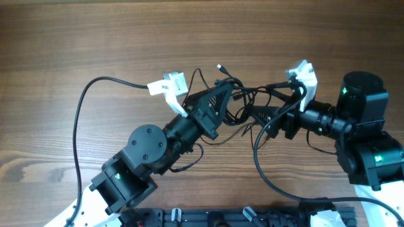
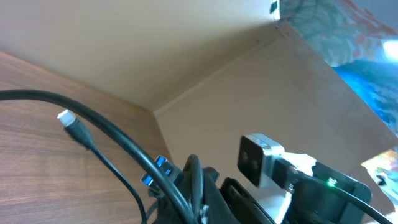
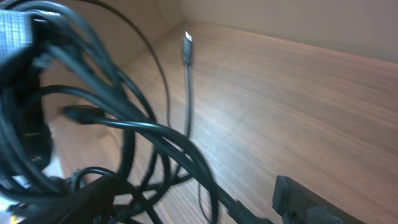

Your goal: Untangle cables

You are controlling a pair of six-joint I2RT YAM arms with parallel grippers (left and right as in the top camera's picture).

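Note:
The thin black cables (image 1: 243, 96) form a tangled bunch in the air above the wooden table between my two grippers. One loose plug end (image 1: 219, 65) sticks out behind the bunch. My left gripper (image 1: 228, 88) reaches into the bunch from the left; in the left wrist view its fingers (image 2: 205, 200) are shut on a cable strand (image 2: 118, 142), with blue plug tips (image 2: 158, 169) beside them. My right gripper (image 1: 260, 123) sits at the bunch's right side. In the right wrist view its fingers (image 3: 199, 199) are spread open, with looped cables (image 3: 155, 134) running between them and a plug end (image 3: 187, 38) beyond.
A thick black arm cable (image 1: 81, 120) arcs along the left, and another (image 1: 265, 171) loops at the front right. White camera mounts (image 1: 168, 84) (image 1: 303, 74) ride on both wrists. The right wrist camera (image 2: 261, 159) shows close in the left wrist view.

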